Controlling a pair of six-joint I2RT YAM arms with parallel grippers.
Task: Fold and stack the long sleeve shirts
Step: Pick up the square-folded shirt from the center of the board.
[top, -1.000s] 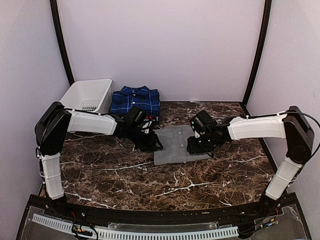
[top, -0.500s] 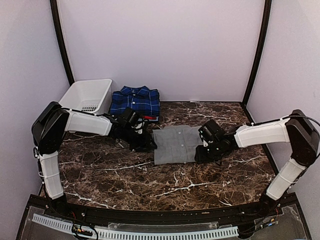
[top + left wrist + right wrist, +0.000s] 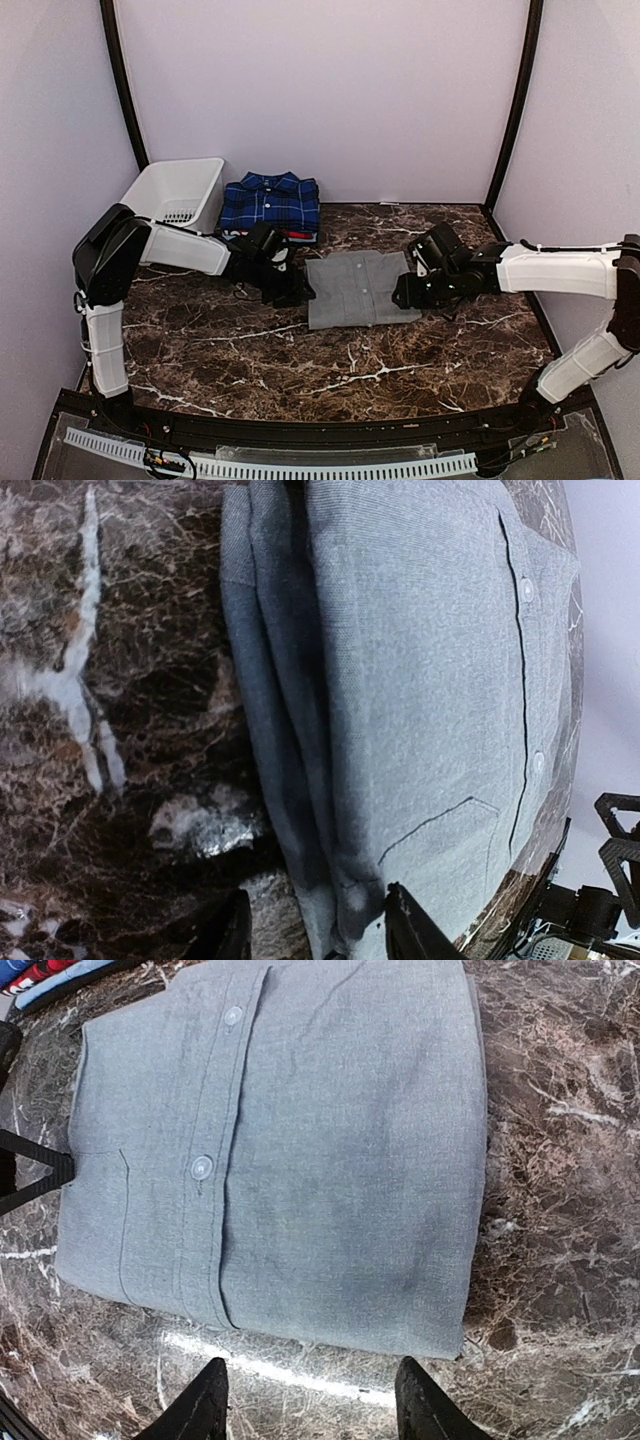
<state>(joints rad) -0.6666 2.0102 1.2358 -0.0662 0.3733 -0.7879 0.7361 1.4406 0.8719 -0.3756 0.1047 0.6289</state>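
Note:
The light grey shirt (image 3: 355, 290) lies folded flat in the middle of the table, button placket up. It fills the left wrist view (image 3: 420, 680) and the right wrist view (image 3: 290, 1150). My left gripper (image 3: 298, 290) is low at its left edge, open, its jaws straddling the folded edge (image 3: 320, 940). My right gripper (image 3: 405, 296) is open at the shirt's right edge, its fingertips (image 3: 205, 1405) over bare table just short of the cloth. The dark blue plaid shirt (image 3: 270, 203) lies folded at the back, on a shirt with red and white edges (image 3: 301, 236).
A white plastic basket (image 3: 175, 190) stands at the back left, next to the plaid shirt. The dark marble table (image 3: 350, 370) has walls close behind and on both sides. The left gripper's finger shows in the right wrist view (image 3: 40, 1175).
My right gripper has drawn back from on top of the grey shirt to its right edge. My left gripper has shifted slightly left. The shirt lies flatter.

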